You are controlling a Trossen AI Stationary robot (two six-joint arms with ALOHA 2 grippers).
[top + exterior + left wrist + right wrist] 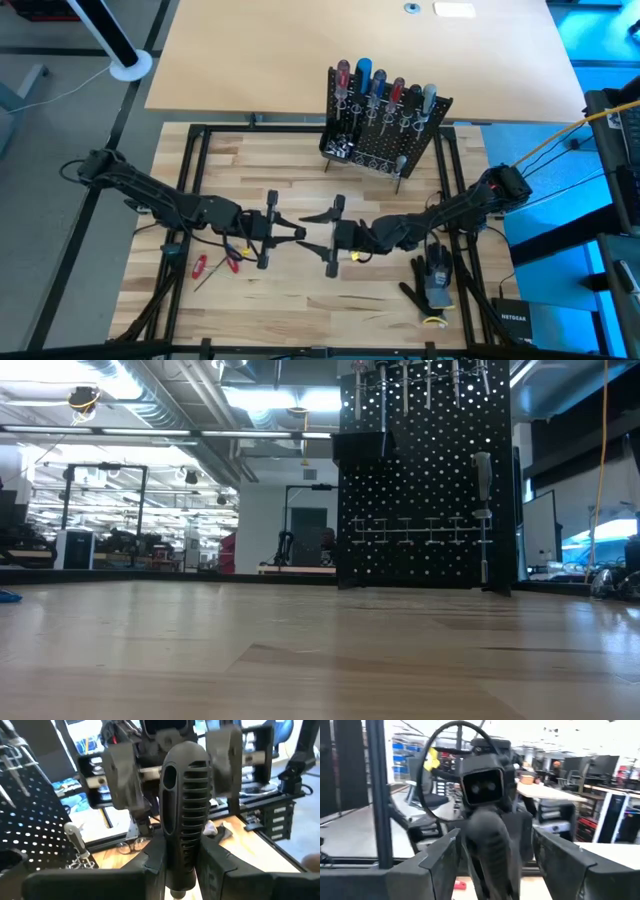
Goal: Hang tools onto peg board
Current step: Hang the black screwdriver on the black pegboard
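Midair, black-handled tool (182,815) clamped in left claw (292,232), its handle between right claw's (333,240) spread fingers.

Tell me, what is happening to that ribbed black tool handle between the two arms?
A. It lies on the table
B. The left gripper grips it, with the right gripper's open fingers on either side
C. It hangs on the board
B: the left gripper clamps the black handle, while the right gripper has its fingers spread beside it.
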